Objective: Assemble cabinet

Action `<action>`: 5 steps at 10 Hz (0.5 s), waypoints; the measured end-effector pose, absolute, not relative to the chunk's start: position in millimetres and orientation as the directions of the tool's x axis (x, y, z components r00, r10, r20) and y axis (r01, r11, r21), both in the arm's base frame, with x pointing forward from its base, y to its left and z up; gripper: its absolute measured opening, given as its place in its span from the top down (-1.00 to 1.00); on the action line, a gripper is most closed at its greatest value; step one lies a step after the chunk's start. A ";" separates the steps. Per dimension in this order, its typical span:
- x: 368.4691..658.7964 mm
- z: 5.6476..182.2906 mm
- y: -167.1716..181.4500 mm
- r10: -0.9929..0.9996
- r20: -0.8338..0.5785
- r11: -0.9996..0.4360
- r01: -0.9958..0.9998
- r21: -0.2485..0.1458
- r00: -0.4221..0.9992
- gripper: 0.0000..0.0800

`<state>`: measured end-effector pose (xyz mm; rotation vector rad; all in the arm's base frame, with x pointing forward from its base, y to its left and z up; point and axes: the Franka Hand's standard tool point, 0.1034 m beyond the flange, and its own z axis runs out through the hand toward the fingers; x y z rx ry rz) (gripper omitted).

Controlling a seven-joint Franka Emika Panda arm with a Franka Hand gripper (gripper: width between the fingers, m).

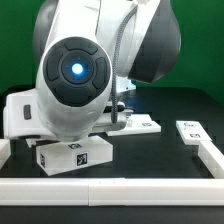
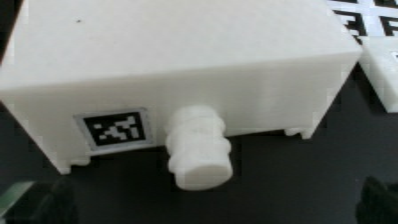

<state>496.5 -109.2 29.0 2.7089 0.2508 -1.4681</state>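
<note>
In the wrist view the cabinet fills most of the frame: a large white box with a square black-and-white tag on the face toward me. A small round white knob sticks out of that face. My gripper is open. Its dark fingertips show only at the frame's two lower corners, wide apart, with the knob's tip just short of the gap and nothing held. In the exterior view the arm's body hides the gripper. A large white part of the arm shows at the exterior view's left.
A smaller long white block with several tags lies in front under the arm. The marker board lies behind it and shows in the wrist view. A small tagged white part lies at the exterior view's right. A white rail borders the table.
</note>
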 end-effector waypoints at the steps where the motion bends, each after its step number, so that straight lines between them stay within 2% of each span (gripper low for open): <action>1: 496.6 29.0 -109.0 0.120 -0.836 -0.985 0.167 -0.034 0.536 -0.99; 5: 480.2 20.7 -118.4 0.153 -0.835 -0.981 0.182 -0.064 0.529 -0.99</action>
